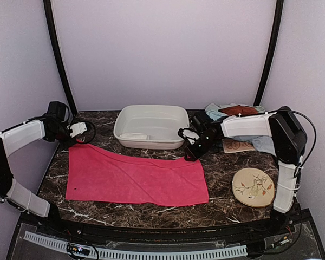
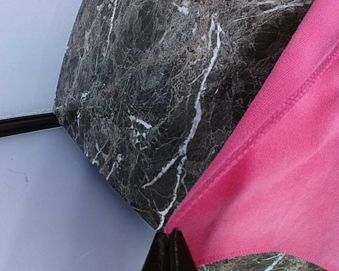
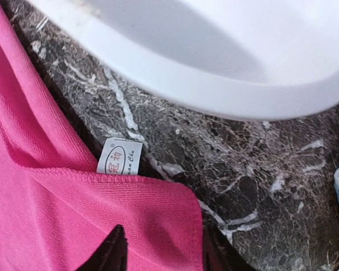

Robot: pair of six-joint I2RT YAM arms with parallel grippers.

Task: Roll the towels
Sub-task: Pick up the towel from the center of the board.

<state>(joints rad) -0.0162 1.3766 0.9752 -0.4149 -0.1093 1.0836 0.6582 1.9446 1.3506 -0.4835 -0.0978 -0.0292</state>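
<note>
The dark marbled desk (image 1: 222,162) is covered across most of its middle by the long bright pink towel (image 1: 135,179), which is spread flat and unrolled, its long side running left to right. Its far edge is slightly rippled near the middle.

Behind the towel, at the far centre of the desk, the white basin (image 1: 151,142) is set upright, close to the towel's far edge but apart from it. To the right of the basin, in the far right corner, other towels are heaped together: a light blue towel (image 1: 262,143) at the bottom, a rust-brown towel (image 1: 239,110) on top towards the back, and a patterned beige towel (image 1: 237,145) at the front. Nearer, at the right edge, a round beige disc (image 1: 253,187) with a leaf pattern is laid flat, well apart from the pink towel.

The right claw (image 3: 164,251) is held released at the towel's far right corner, one finger over the cloth and the other just past its hem. The left claw (image 2: 169,251) is seen clenched at the far left corner; whether cloth is pinched in it cannot be told.

A small white label (image 3: 120,156) is seen on the hem near the right corner.
</note>
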